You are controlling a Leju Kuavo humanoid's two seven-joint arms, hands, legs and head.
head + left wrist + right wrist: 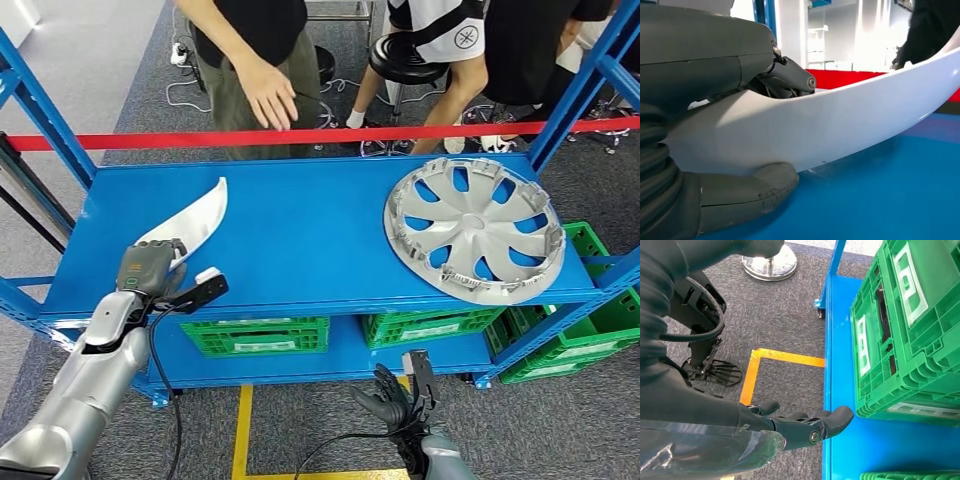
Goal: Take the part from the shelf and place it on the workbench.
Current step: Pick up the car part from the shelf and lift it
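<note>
1. Shelf (302, 240) in blue steel serves as the landmark; its top deck carries two parts, and a red barrier tape (317, 135) runs along its far edge.
2. At the shelf's left end, the left hand (155, 272) grips the near end of the white curved part (192, 218), thumb under and fingers over it in the left wrist view (851, 120); the part lies on the deck.
3. Behind the shelf, a person's hand (268, 92) hangs over the tape.
4. On the shelf's right end lies a silver wheel cover (474, 228), flat.
5. Under the top deck, green crates (256, 335) sit on the lower deck.
6. Below the shelf's front, the right hand (398, 398) hangs over the carpet, holding nothing, fingers apart and loosely extended (828, 422).
</note>
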